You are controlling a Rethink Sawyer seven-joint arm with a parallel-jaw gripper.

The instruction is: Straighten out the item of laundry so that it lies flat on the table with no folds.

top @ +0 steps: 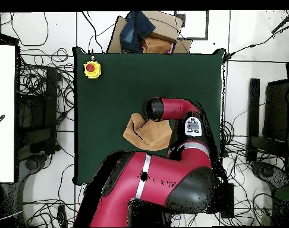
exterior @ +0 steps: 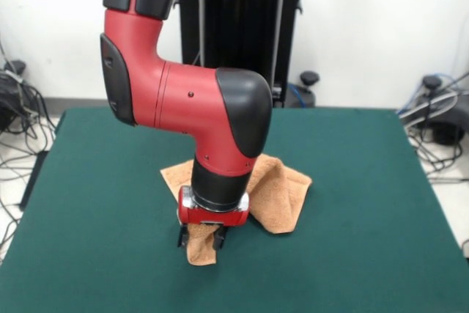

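The towel [exterior: 272, 194] lies rumpled and folded near the middle of the table [exterior: 366, 240], with one narrow end drawn out toward the table's front edge in the front view. The gripper [exterior: 201, 238] stands low over that end, its dark fingers [exterior: 219, 237] on either side of the cloth and fully open, with the tip of the towel showing below them. In the overhead view the arm [top: 170, 172] covers part of the towel.

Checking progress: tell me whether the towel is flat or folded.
Folded. The towel lies bunched on the table, with layers doubled over and one corner under the gripper.
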